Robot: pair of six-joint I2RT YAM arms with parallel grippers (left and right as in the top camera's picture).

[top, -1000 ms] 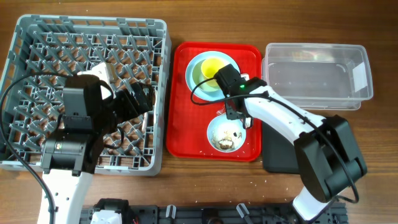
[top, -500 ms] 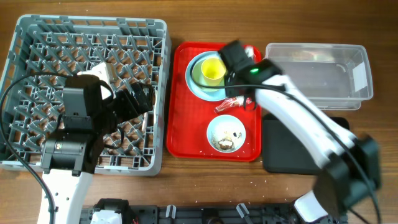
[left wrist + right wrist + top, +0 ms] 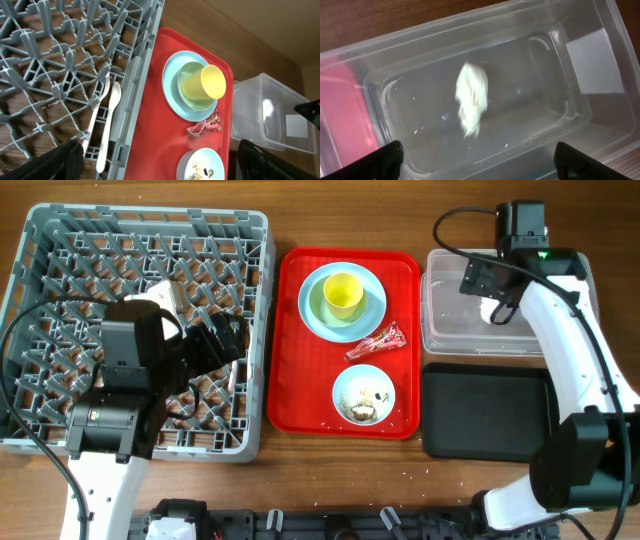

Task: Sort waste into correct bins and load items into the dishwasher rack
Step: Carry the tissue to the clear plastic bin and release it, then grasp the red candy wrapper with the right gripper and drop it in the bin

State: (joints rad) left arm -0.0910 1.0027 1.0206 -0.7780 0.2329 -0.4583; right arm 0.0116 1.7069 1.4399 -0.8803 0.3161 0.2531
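Observation:
My right gripper (image 3: 487, 280) (image 3: 480, 167) hangs open over the clear tub (image 3: 570, 290). A crumpled white tissue (image 3: 472, 105) lies loose inside the tub, free of the fingers. On the red tray (image 3: 300, 400) are the red wrapper (image 3: 376, 341), the yellow cup (image 3: 342, 293) in the green bowl (image 3: 324, 308) on the blue plate (image 3: 309, 318), and the small blue bowl (image 3: 363, 395) with food scraps. My left gripper (image 3: 215, 345) (image 3: 160, 165) stands open and empty over the grey rack (image 3: 60, 240). The cream fork (image 3: 95, 115) and spoon (image 3: 111, 120) lie in the rack.
The black tray (image 3: 485, 410) sits just in front of the clear tub, right of the red tray. The rack's right wall runs close along the red tray's left edge. A few crumbs dot the wood near the front edge.
My right gripper went from the red tray, beside the small bowl, across to the clear tub, then opened and let go of the tissue. The left arm has not moved.

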